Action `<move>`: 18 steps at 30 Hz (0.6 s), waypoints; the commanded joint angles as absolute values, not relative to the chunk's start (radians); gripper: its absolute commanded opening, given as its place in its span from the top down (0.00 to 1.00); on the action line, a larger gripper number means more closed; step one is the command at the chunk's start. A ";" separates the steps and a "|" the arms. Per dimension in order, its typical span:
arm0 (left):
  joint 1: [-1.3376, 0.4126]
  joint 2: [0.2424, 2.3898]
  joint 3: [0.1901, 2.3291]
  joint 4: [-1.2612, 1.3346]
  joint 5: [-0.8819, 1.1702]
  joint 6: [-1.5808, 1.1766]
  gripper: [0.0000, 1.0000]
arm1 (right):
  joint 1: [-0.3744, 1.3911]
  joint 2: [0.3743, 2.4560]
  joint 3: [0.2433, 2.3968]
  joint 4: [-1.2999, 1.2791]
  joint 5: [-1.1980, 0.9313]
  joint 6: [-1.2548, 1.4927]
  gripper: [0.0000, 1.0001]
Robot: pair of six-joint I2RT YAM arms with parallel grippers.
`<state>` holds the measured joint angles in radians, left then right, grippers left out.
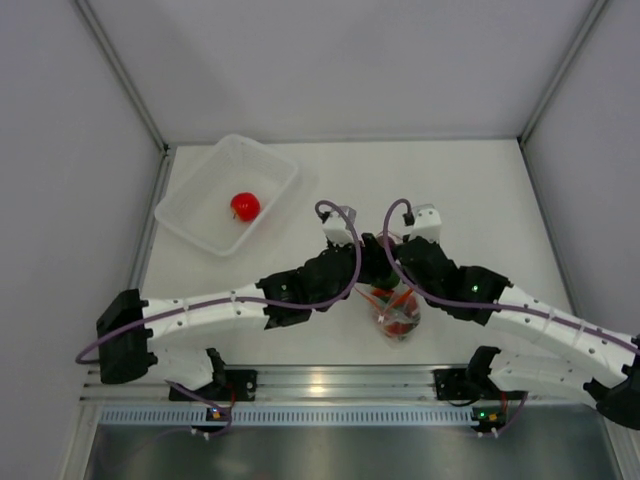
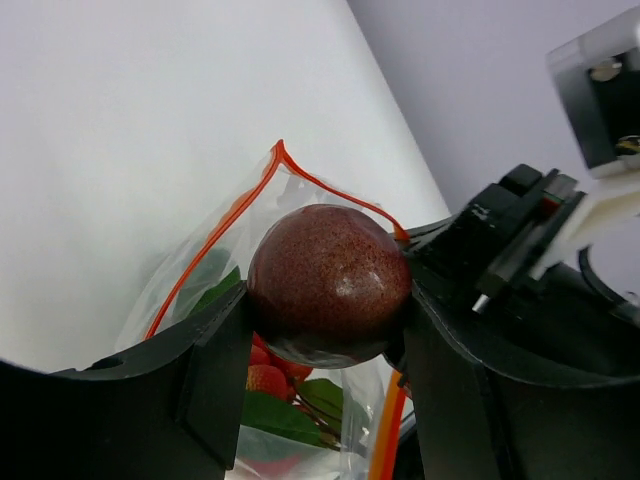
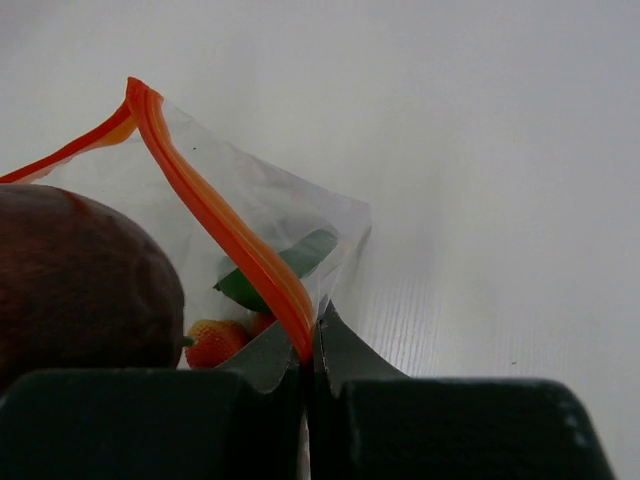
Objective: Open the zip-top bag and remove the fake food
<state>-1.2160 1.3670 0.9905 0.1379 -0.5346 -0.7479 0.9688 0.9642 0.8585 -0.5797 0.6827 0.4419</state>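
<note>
The left pincer (image 2: 325, 322) is closed on the dark maroon ball (image 2: 320, 265), held at the open mouth of the zip-top bag (image 1: 398, 318). The orange zip strip (image 3: 220, 215) is pinched by the right pincer (image 3: 310, 352). The bag is seen between both arms, over the worktop (image 1: 480, 200); a red tomato (image 1: 245, 206) is contained in the tub (image 1: 190, 218).

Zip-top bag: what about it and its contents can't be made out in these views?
Top external: the arms cover the zip-top bag mouth and both claw tips.
Left wrist: the left claw and maroon ball hide most of the bag's inside.
Right wrist: the right claw blocks the bag's bottom, and the left edge cuts off the ball.
</note>
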 commanded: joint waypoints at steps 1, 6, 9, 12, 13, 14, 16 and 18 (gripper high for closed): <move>-1.213 1.292 0.950 0.198 -0.508 -0.778 1.00 | 0.982 0.977 0.913 -0.537 0.721 0.456 1.00; -1.213 1.206 0.919 0.196 -0.508 -0.770 1.00 | 0.982 0.976 0.913 -0.529 0.729 0.462 1.00; -1.210 1.157 0.925 0.164 -0.547 -0.738 1.00 | 0.979 0.976 0.913 -0.531 0.733 0.471 1.00; -1.172 1.134 0.962 0.080 -0.568 -0.723 1.00 | 0.974 0.960 0.910 -0.531 0.741 0.488 1.00; -1.152 1.126 0.974 0.062 -0.563 -0.727 1.00 | 0.971 0.951 0.910 -0.531 0.741 0.491 1.00; -1.129 1.121 0.979 0.040 -0.552 -0.733 1.00 | 0.971 0.947 0.910 -0.531 0.739 0.491 1.00; -1.034 1.100 0.983 0.003 -0.520 -0.753 1.00 | 0.969 0.937 0.916 -0.538 0.741 0.491 1.00; -0.921 1.089 0.999 -0.041 -0.514 -0.758 1.00 | 0.969 0.933 0.925 -0.546 0.736 0.489 1.00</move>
